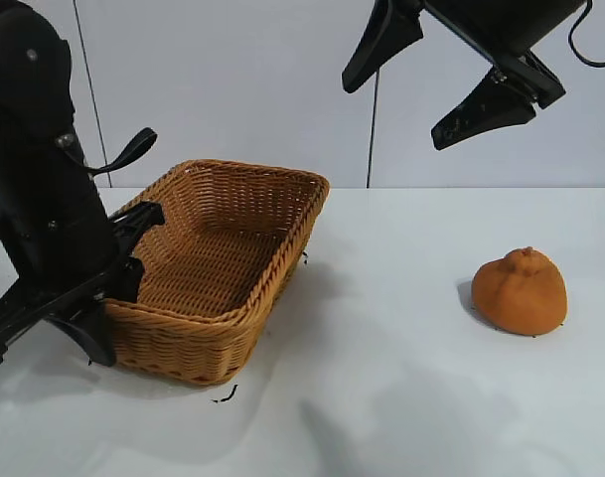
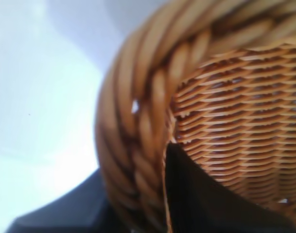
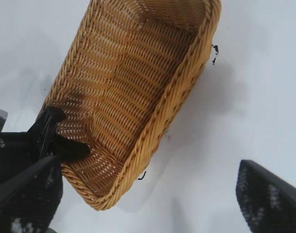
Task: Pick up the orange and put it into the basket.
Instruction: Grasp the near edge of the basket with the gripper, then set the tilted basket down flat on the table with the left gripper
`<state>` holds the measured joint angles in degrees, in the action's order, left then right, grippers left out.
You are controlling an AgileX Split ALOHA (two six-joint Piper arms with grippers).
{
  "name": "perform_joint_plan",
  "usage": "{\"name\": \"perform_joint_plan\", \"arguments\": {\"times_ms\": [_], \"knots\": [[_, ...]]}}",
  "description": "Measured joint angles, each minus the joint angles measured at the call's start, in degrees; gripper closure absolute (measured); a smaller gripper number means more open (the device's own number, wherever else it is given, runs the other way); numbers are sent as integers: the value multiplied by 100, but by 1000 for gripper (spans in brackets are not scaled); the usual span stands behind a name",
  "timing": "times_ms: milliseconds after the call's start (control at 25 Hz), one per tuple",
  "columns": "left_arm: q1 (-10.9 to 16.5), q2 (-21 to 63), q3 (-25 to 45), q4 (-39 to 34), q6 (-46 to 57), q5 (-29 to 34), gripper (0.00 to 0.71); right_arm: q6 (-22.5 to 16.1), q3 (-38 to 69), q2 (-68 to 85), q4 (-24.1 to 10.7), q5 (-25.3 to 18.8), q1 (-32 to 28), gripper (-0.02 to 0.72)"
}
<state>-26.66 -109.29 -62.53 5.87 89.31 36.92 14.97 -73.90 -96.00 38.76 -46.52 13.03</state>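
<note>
The left gripper [image 1: 108,298] is clamped on the basket [image 1: 244,204] rim, one finger inside, one outside the braided wicker wall. The right gripper [image 1: 436,75] hangs above with jaws spread wide, gripping nothing. The orange [image 1: 520,291], lumpy, matte and knobbed, sits on the smooth white table [image 1: 401,397], well apart from the basket.

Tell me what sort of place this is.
Probably a lab or test bench for robot handling: a bare white table against plain white wall panels, two black robot arms, and only a wicker basket and an orange set out.
</note>
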Motion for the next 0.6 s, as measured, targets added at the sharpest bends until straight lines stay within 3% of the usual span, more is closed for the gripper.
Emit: {"name": "perform_joint_plan", "arguments": {"times_ms": [440, 600], "knots": [[0, 147, -924, -71, -44, 362, 614, 0, 0, 0, 0, 0, 0, 8], [120, 148, -1092, -77, -714, 454, 614, 0, 0, 0, 0, -6, 0, 8]]}}
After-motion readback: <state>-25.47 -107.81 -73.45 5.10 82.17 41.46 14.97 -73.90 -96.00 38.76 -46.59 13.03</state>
